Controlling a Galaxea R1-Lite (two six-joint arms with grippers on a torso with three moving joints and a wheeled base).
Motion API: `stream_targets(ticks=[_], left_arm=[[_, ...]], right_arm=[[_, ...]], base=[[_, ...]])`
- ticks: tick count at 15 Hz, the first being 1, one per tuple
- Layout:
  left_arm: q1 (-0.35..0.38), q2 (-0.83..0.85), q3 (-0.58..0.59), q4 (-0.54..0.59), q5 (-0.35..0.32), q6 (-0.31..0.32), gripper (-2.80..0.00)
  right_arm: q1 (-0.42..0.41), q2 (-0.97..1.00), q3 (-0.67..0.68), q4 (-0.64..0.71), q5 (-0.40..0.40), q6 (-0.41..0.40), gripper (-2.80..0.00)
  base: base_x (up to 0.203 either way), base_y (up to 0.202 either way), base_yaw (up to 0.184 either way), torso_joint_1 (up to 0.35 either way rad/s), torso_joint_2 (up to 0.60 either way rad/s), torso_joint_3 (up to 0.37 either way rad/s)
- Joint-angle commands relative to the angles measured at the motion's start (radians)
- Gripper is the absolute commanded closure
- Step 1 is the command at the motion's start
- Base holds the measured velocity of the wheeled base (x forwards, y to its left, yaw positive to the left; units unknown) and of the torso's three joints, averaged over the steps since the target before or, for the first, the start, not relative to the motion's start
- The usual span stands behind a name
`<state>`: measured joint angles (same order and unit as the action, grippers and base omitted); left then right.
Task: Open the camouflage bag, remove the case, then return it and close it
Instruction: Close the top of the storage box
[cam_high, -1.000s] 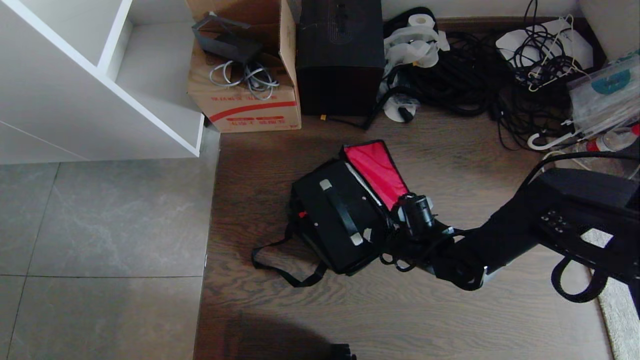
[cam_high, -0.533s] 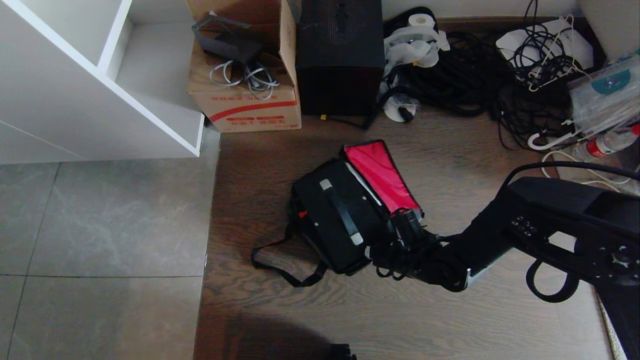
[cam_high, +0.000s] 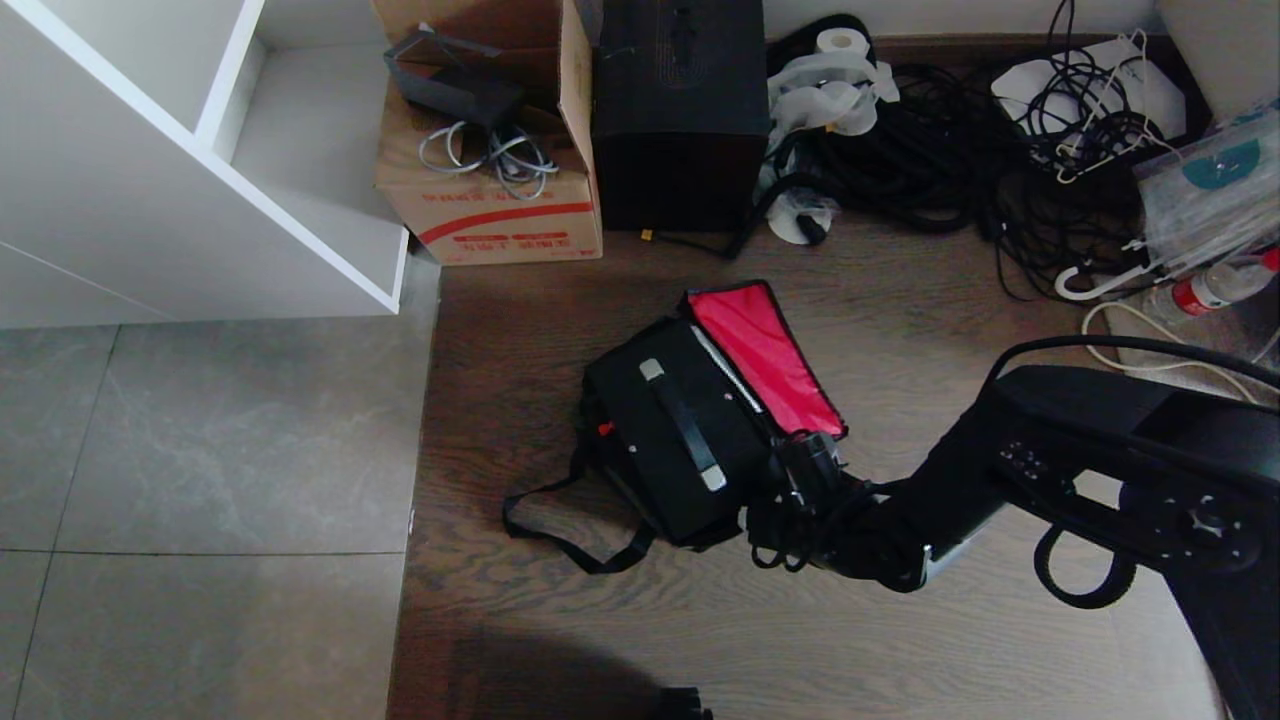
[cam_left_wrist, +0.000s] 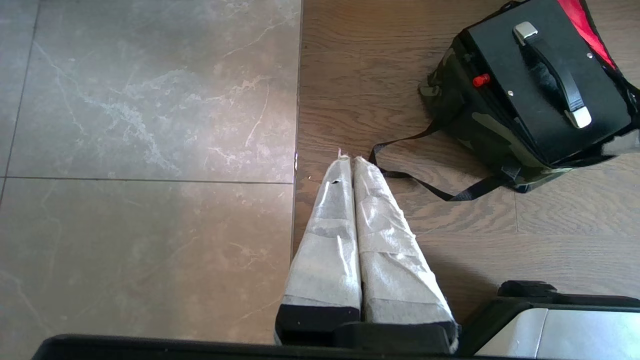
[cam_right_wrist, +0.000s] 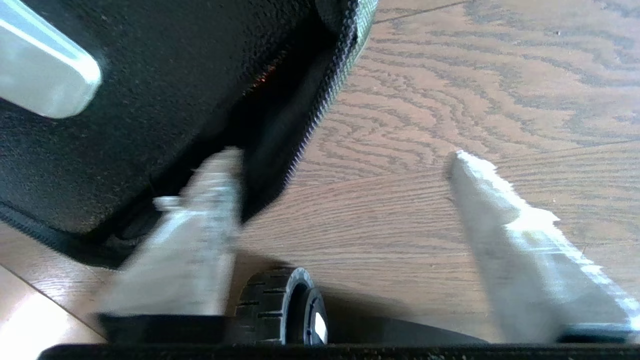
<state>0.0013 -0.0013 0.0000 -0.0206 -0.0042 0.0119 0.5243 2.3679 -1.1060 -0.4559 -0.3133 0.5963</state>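
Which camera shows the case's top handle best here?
The left wrist view: the whole handle with both silver ends shows, unobstructed, on the case. The head view shows it whole but smaller. The right wrist view catches only one silver end, beside the open right gripper.

The black case (cam_high: 680, 430) sits handle-up inside the open camouflage bag (cam_left_wrist: 492, 145), red lid (cam_high: 765, 355) flung back.

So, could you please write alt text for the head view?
An open camouflage bag lies on a wooden floor, its red lid lining folded back and a black case inside. The right gripper reaches in at the bag's edge. A cardboard box and tangled cables sit behind.
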Motion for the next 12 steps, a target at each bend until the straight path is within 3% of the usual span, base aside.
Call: stream_targets(ticks=[1,8,12], left_arm=[[0.000,0.000,0.010,-0.001,0.001,-0.001,0.00],[0.000,0.000,0.009,-0.001,0.001,0.000,0.00],[0.000,0.000,0.009,-0.001,0.000,-0.001,0.00]], right_arm=[[0.000,0.010,-0.008,-0.003,-0.004,-0.003,0.00],[-0.023,-0.014,-0.006,-0.015,-0.003,-0.016,0.00],[-0.100,-0.043,-0.001,-0.006,0.006,-0.147,0.00]], base=[[0.000,0.000,0.000,0.000,0.00,0.000],[0.000,0.000,0.000,0.000,0.00,0.000],[0.000,0.000,0.000,0.000,0.00,0.000]])
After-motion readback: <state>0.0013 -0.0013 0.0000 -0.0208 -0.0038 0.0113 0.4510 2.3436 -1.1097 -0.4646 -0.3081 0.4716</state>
